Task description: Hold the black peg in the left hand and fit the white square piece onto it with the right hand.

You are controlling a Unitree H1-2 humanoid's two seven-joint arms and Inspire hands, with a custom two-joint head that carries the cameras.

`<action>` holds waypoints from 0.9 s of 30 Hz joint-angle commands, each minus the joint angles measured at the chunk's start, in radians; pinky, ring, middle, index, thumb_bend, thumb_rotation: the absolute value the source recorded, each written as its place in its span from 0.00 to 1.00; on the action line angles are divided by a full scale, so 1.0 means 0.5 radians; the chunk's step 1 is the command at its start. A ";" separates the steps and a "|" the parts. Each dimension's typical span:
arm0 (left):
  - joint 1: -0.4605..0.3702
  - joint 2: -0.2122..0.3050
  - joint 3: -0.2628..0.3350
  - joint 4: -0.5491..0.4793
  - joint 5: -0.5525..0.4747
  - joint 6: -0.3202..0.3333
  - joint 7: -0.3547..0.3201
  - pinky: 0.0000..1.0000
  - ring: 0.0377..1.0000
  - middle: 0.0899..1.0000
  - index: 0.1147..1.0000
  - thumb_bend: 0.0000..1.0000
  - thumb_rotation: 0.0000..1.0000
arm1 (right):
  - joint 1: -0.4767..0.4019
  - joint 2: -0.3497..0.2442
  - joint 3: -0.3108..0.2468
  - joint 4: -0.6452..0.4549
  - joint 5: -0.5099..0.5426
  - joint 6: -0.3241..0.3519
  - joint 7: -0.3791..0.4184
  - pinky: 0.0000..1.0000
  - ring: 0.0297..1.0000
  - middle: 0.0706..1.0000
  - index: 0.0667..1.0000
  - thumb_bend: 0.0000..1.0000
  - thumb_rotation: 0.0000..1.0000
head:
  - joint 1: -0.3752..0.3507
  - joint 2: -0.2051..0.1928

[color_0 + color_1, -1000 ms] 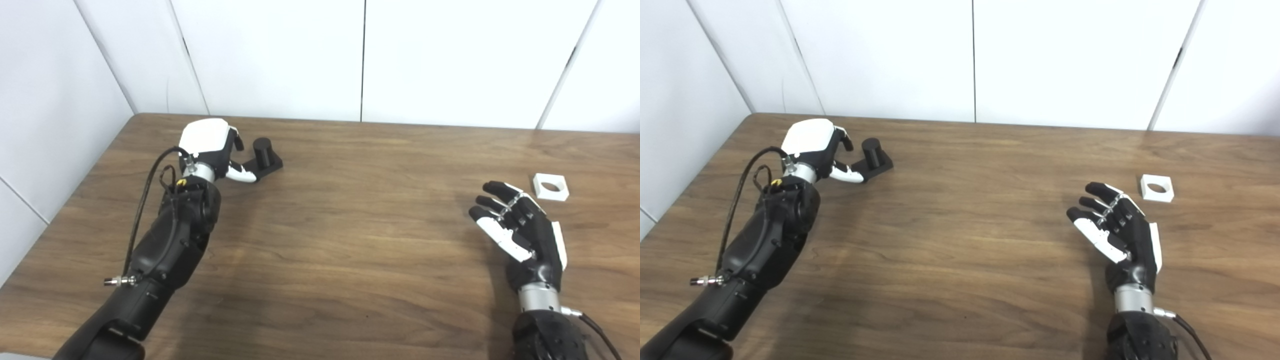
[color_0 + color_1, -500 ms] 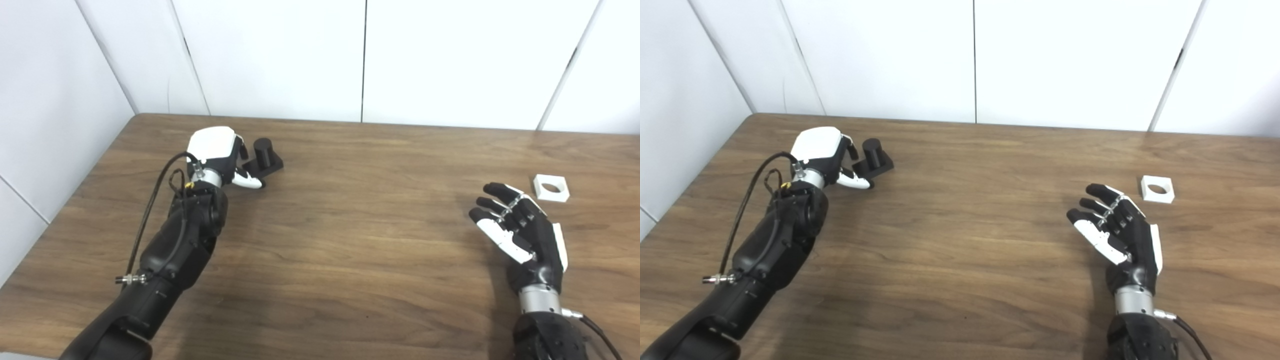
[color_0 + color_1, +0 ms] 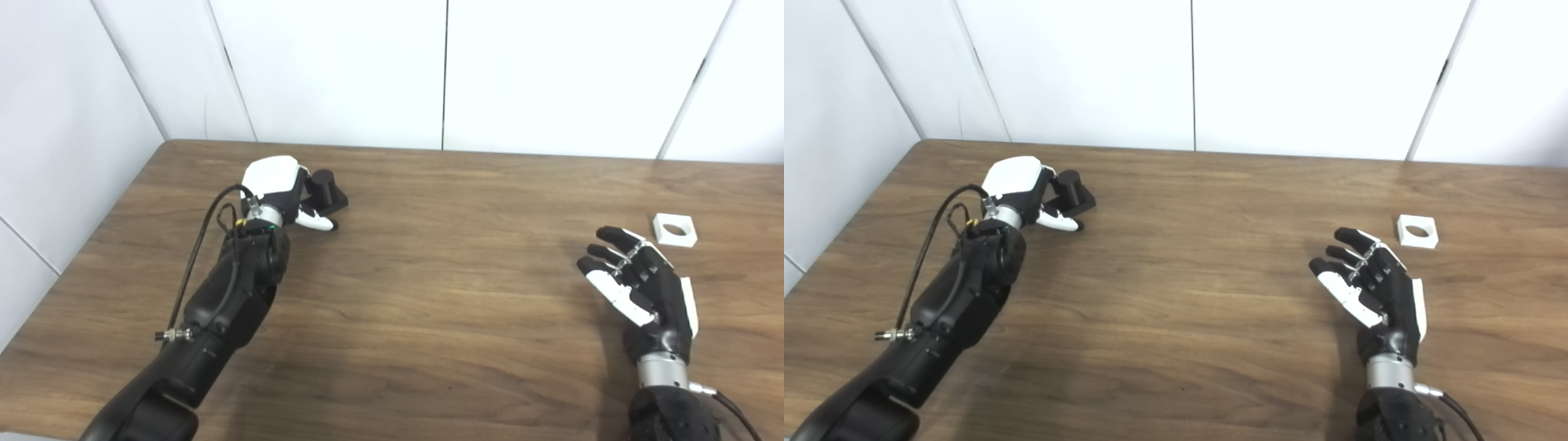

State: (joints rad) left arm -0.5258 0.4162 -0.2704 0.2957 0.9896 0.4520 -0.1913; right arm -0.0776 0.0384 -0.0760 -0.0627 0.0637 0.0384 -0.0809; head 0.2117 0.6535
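The black peg (image 3: pixel 323 184) is a short cylinder standing upright on a flat black base, at the far left of the wooden table (image 3: pixel 441 275). My left hand (image 3: pixel 278 187) is right against its left side, the white thumb lying along the front of the base; the other fingers are hidden behind the hand's back. It looks open, with no grip on the peg that I can see. The white square piece (image 3: pixel 674 229), with a round hole, lies flat at the far right. My right hand (image 3: pixel 640 285) hovers open just in front and left of it, fingers spread, holding nothing.
White wall panels (image 3: pixel 441 73) rise directly behind the table's far edge and along its left side. A black cable (image 3: pixel 190 269) loops along my left forearm. Bare wood lies between the two hands.
My left hand has moved right, from a gap beside the peg to lying against it, thumb now along the base's front. The right hand has barely moved. Peg and white piece have not moved.
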 commanded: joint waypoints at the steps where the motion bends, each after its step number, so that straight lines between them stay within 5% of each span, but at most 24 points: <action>1: -0.091 0.039 0.000 0.025 0.002 -0.008 0.080 0.52 0.73 0.78 0.55 0.84 0.38 | 0.009 0.018 -0.001 -0.039 -0.009 -0.052 -0.012 0.61 0.66 0.70 0.61 0.70 0.18 | 0.002 0.002; 12: -0.096 0.054 -0.026 0.114 -0.090 -0.044 0.112 0.52 0.73 0.77 0.49 0.77 0.36 | 0.036 0.021 -0.014 -0.065 -0.017 -0.047 -0.021 0.58 0.63 0.69 0.60 0.69 0.20 | -0.020 0.014; 16: -0.102 0.052 -0.020 0.164 -0.157 -0.091 0.139 0.53 0.74 0.76 0.47 0.74 0.29 | 0.039 0.024 -0.022 -0.077 0.008 -0.038 -0.022 0.58 0.63 0.70 0.60 0.69 0.21 | -0.022 0.017; 19: -0.098 0.058 0.011 0.180 -0.277 -0.169 0.133 0.56 0.75 0.77 0.43 0.55 0.11 | 0.036 0.028 -0.029 -0.069 0.021 -0.048 -0.022 0.57 0.63 0.70 0.60 0.68 0.21 | -0.025 0.016; 27: -0.089 0.128 0.014 0.191 -0.543 -0.391 0.018 0.67 0.79 0.77 0.42 0.52 0.07 | 0.031 0.030 -0.037 -0.080 0.063 -0.035 -0.014 0.59 0.63 0.70 0.60 0.69 0.22 | -0.035 0.018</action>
State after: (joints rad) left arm -0.5590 0.4500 -0.2602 0.3803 0.7334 0.2754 -0.1483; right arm -0.0571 0.0491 -0.0892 -0.0865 0.0876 0.0384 -0.0919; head 0.1933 0.6611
